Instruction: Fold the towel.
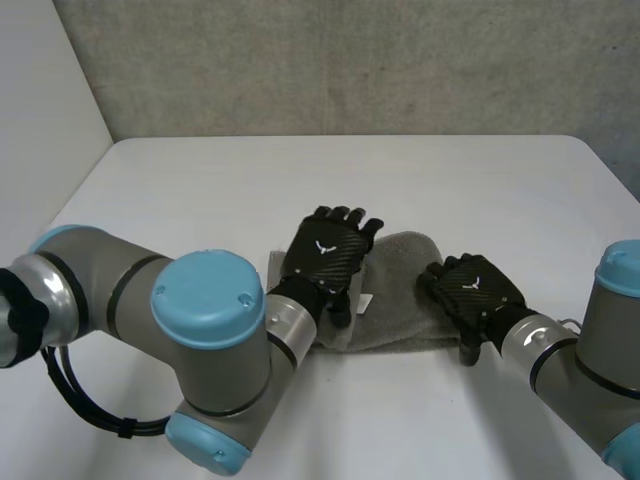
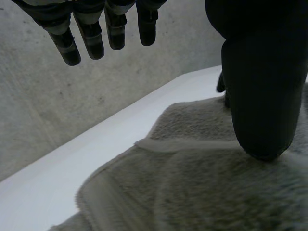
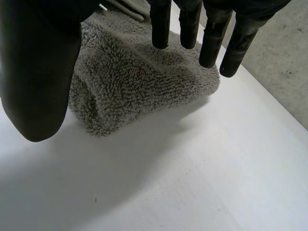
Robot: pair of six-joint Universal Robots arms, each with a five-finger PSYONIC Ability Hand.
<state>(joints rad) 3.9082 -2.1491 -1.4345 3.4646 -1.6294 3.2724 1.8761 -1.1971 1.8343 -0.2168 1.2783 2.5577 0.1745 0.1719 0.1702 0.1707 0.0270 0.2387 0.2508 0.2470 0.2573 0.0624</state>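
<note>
A grey fluffy towel (image 1: pixel 400 300) lies folded into a small bundle in the middle of the white table (image 1: pixel 250 190). My left hand (image 1: pixel 325 250) hovers over the towel's left part, fingers straight and open. In the left wrist view the thumb (image 2: pixel 260 96) comes down onto the towel (image 2: pixel 202 192), where a folded edge shows, while the fingers (image 2: pixel 91 38) stay above it. My right hand (image 1: pixel 475 290) is at the towel's right end, open. In the right wrist view its fingers (image 3: pixel 211 38) and thumb (image 3: pixel 38 72) hang spread above the towel's rounded end (image 3: pixel 134 82), holding nothing.
A small white tag (image 1: pixel 366 303) sticks out of the towel beside my left hand. Bare table (image 3: pixel 192 183) stretches all round the bundle. A grey wall (image 1: pixel 350 60) stands behind the table's far edge.
</note>
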